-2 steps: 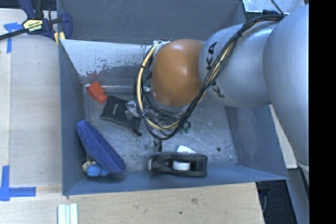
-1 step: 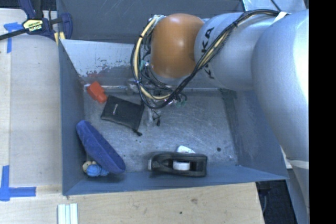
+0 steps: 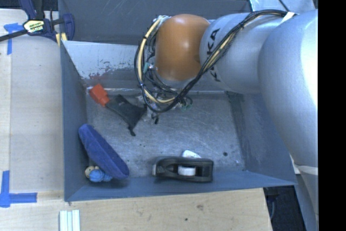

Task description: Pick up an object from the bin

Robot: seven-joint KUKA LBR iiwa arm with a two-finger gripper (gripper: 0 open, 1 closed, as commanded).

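Observation:
My gripper is low over the bin floor at the back middle, mostly hidden under the arm's orange cover. Just to its left lies a black angular thing, with one thin end pointing toward the front. I cannot tell whether the gripper touches it. A small orange-red block sits beside the black thing, against the back wall at the left.
A blue oblong pad leans along the left wall, with a small yellow and blue figure at its front end. A black tape dispenser lies by the front wall, a white scrap behind it. The arm covers the bin's right side.

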